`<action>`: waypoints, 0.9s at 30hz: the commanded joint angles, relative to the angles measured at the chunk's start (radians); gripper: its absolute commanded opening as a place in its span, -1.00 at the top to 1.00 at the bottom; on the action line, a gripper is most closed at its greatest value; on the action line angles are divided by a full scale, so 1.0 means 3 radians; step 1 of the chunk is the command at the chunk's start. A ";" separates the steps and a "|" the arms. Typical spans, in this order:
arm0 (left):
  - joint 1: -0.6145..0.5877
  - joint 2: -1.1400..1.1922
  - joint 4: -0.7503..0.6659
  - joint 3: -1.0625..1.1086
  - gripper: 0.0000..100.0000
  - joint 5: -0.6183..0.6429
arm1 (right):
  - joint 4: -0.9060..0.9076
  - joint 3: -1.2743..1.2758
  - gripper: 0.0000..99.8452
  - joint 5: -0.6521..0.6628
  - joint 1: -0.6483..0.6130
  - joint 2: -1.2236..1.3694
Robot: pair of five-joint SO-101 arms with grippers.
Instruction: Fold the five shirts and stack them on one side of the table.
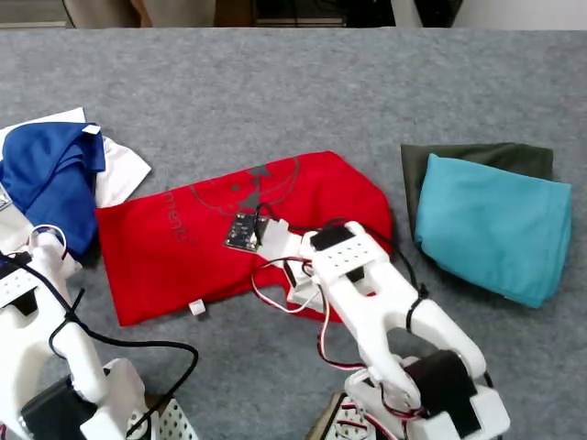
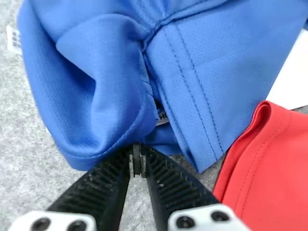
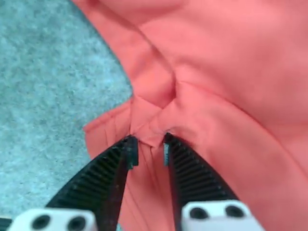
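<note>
A red shirt (image 1: 183, 243) lies spread across the table's middle. My right gripper (image 3: 147, 144) is at its near edge (image 1: 301, 291), closing on a puckered fold of the red shirt (image 3: 231, 72). At the left a crumpled blue shirt (image 1: 55, 170) lies on a white shirt (image 1: 124, 170). My left gripper (image 2: 138, 161) is shut, its tips together right at the blue shirt's (image 2: 120, 72) hem, with the red shirt's corner (image 2: 269, 168) beside it. On the right a folded teal shirt (image 1: 495, 225) lies on a folded dark green shirt (image 1: 481, 154).
The grey felt table (image 1: 293, 92) has free room along its far half and between the red shirt and the folded pile. Loose cables (image 1: 275, 293) from the right arm hang over the red shirt's near edge. The left arm (image 1: 41, 330) stands at the near left.
</note>
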 commanded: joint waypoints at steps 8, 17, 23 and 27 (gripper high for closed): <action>0.0026 -0.0100 -0.0046 0.0005 0.96 0.0015 | -0.0010 -0.0442 0.91 0.0036 -0.0043 0.0499; 0.0026 -0.0100 -0.0046 0.0005 0.96 0.0015 | 0.0113 -0.0540 0.93 0.0031 -0.0043 0.0488; 0.0026 -0.0100 -0.0046 0.0005 0.96 0.0015 | 0.0619 -0.1015 0.99 0.0031 -0.0054 0.0488; 0.0026 -0.0100 -0.0046 0.0005 0.96 0.0015 | 0.0839 -0.1261 0.99 0.0031 -0.0054 0.0488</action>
